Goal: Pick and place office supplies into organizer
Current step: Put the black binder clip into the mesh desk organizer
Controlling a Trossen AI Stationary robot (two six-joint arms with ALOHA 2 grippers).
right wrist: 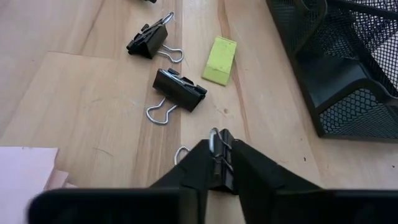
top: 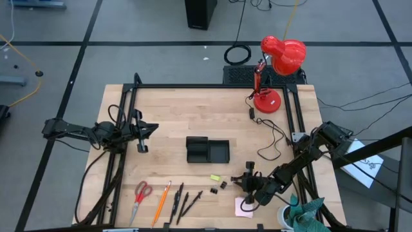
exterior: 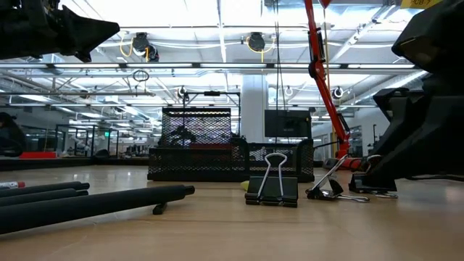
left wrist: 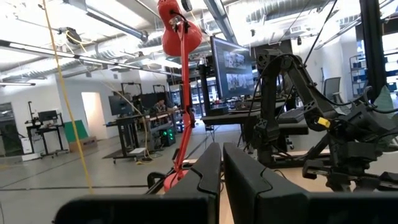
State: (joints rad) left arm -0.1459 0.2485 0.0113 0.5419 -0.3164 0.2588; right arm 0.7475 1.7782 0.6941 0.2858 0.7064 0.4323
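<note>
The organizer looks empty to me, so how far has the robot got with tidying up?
Barely started. The organizer holds nothing visible. The right gripper has its jaws closed on a binder clip. Two clips, the yellow-green piece, pink pad, scissors, pencil and pens remain. The left gripper waits aside.

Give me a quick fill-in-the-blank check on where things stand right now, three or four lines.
1. The right gripper has its fingers closed on a black ____.
2. The yellow-green piece lies on the table beside ____ loose binder clips.
3. The red-handled scissors lie ____ the organizer.
4. The left gripper holds ____.

Missing words: binder clip; two; outside; nothing
</note>
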